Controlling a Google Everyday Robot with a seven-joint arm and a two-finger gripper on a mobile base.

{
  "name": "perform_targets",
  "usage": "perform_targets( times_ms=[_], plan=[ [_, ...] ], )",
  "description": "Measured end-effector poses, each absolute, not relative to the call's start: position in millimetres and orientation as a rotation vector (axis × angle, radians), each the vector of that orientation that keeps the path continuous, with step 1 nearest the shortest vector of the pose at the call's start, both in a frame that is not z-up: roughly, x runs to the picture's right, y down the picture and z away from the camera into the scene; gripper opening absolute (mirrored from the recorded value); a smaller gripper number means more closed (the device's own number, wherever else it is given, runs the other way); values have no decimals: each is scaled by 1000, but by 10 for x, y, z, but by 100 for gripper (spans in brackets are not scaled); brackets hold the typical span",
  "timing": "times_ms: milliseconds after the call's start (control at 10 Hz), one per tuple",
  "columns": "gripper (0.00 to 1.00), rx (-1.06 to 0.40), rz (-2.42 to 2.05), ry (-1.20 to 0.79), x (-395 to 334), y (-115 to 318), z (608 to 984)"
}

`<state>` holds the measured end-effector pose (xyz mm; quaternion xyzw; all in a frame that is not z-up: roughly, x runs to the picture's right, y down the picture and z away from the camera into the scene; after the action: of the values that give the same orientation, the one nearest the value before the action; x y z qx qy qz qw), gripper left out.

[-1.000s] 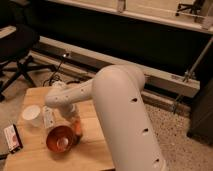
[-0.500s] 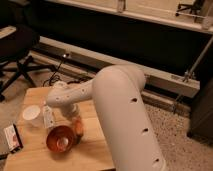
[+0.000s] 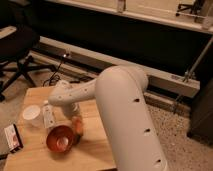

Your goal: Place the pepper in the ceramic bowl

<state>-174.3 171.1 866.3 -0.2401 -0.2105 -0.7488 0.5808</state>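
Observation:
The red-orange ceramic bowl [image 3: 60, 139] sits near the front of the wooden table [image 3: 95, 150]. The small orange pepper [image 3: 78, 126] is at the bowl's right rim, directly under my gripper [image 3: 76, 119]. The gripper hangs down from the white wrist [image 3: 65, 95] of my large white arm [image 3: 125, 115], which reaches in from the right. I cannot tell whether the pepper rests on the table or is held just above it.
A white cup [image 3: 31, 112] and a clear bottle [image 3: 48, 116] stand left of the gripper, behind the bowl. A red and white packet [image 3: 13, 138] lies at the table's left edge. An office chair [image 3: 17, 50] stands at the far left, with cables on the floor behind the table.

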Motion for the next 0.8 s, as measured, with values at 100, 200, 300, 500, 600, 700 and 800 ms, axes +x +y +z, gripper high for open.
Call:
perform_targets(
  times_ms=[100,200,300,500,600,700,800],
  plan=[
    [0,-557,-1750,-495,-1740,1707,8661],
    [0,-552,-1750,-497,-1736,1699,8655],
    [0,-540,-1751,-502,-1745,1678,8623],
    [0,-500,-1741,-507,-1773,1561,8521],
    [0,-476,-1736,-511,-1809,1485,8424],
    [0,-447,-1725,-517,-1835,1397,8329],
    [0,-417,-1713,-523,-1846,1311,8224]
  ],
)
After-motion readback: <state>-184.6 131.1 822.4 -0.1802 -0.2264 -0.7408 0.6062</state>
